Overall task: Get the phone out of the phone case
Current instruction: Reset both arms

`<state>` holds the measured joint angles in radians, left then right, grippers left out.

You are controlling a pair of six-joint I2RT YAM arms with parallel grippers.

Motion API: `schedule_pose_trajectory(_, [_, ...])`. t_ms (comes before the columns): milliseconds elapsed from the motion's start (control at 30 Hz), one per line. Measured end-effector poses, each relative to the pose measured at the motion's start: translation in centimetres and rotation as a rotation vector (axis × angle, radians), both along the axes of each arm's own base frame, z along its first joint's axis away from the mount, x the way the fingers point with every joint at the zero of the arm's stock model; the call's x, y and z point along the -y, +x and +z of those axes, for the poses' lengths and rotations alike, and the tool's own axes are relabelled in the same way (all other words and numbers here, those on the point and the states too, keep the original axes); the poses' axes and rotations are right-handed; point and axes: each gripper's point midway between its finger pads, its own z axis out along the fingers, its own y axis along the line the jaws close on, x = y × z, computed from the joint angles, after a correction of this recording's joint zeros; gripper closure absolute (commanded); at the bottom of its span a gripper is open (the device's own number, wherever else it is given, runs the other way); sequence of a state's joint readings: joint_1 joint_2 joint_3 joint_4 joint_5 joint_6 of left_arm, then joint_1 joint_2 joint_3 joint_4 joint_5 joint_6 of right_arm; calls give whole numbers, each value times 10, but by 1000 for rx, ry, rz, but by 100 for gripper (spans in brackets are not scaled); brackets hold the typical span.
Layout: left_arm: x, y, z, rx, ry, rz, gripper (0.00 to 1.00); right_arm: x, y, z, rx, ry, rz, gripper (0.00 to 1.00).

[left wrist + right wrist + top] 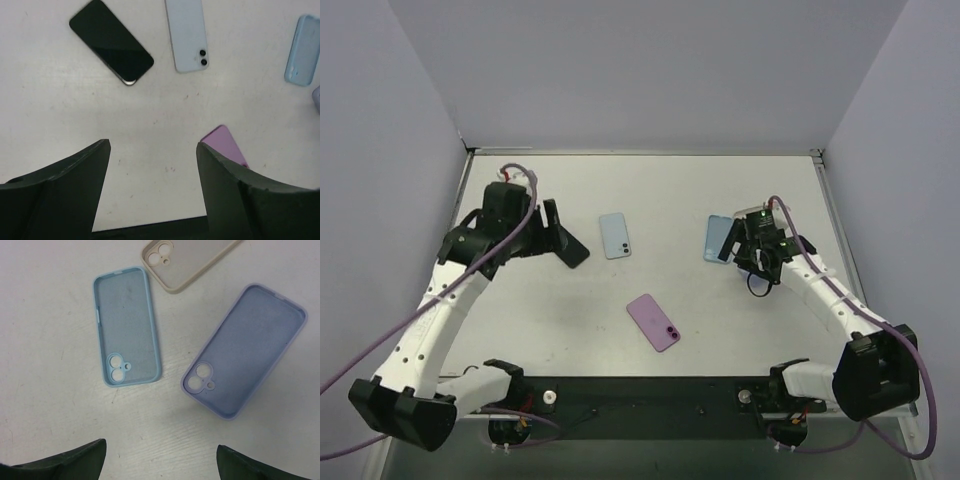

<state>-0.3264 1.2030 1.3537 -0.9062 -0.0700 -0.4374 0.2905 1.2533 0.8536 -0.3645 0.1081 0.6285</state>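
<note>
Purple phone (653,322), flat on desk (720,300): I judge it stiff, slick, best pinched across long edges. Blue case (126,326), empty: likely soft. Left tool (153,145) and right tool (161,446) gape, empty.

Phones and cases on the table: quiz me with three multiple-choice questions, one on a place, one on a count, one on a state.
1. Where is the black phone?
A) near the left gripper
B) inside a case
C) off the table

2. How many cases does the right wrist view show?
A) one
B) two
C) three

3. The light blue case is:
A) empty
B) holding a phone
C) gripped

Answers:
1 A, it lies bare on the table just ahead of that gripper.
2 C, the light blue one, a beige case and a lavender case.
3 A, its bare inside shows.
</note>
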Motion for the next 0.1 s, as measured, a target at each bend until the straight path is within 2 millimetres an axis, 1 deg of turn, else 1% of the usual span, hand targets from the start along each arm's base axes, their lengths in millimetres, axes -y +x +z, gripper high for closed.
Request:
schedule_pose_trajectory(67, [-1,-22,-27,-52,-10,-21,20,0,1,1,5,-8,1,16])
schedule_pose_trajectory(100, [-1,-30,-39,-76,-12,-30,20,0,1,2,6,-10,1,16])
